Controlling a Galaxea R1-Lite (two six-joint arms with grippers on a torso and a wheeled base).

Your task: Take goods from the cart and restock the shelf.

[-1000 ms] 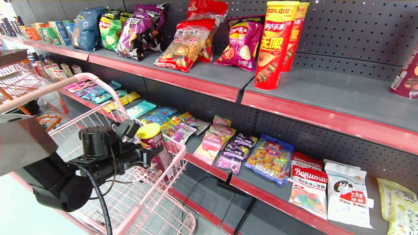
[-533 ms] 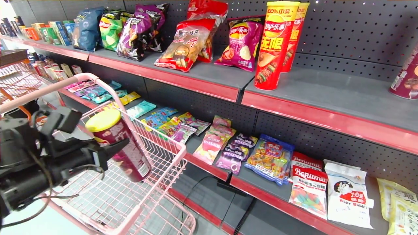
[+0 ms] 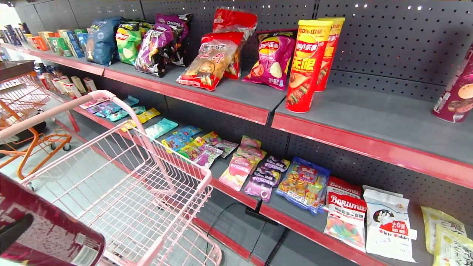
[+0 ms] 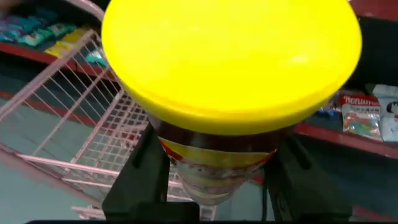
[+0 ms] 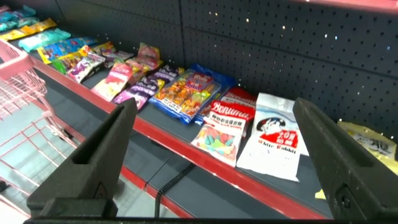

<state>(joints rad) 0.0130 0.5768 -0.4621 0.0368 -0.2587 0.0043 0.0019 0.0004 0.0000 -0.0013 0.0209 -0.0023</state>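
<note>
My left gripper [image 4: 221, 177] is shut on a dark red chip can with a yellow lid [image 4: 230, 56], one black finger [image 4: 152, 168] on each side of its body. In the head view the can [image 3: 44, 236] lies tilted at the lower left corner, near the pink cart [image 3: 199, 173], whose wire basket holds nothing I can see. My right gripper [image 5: 217, 168] is open with nothing between its fingers, in front of the lower shelf [image 5: 205, 146] of candy bags. The upper shelf [image 3: 369, 111] has bare grey surface between two tall red-and-yellow cans [image 3: 306, 62] and a dark red can [image 3: 456, 92] at the far right.
Chip bags [image 3: 210, 55] crowd the upper shelf's left half. Candy bags [image 3: 258, 170] cover the lower shelf. An orange cart [image 3: 26, 103] stands at the far left. A black cable [image 3: 273, 244] runs over the dark bottom shelf, below the candy shelf.
My left arm has lifted the can out of the cart and drawn it toward the lower left, close to the head camera. The head view itself has tilted slightly.
</note>
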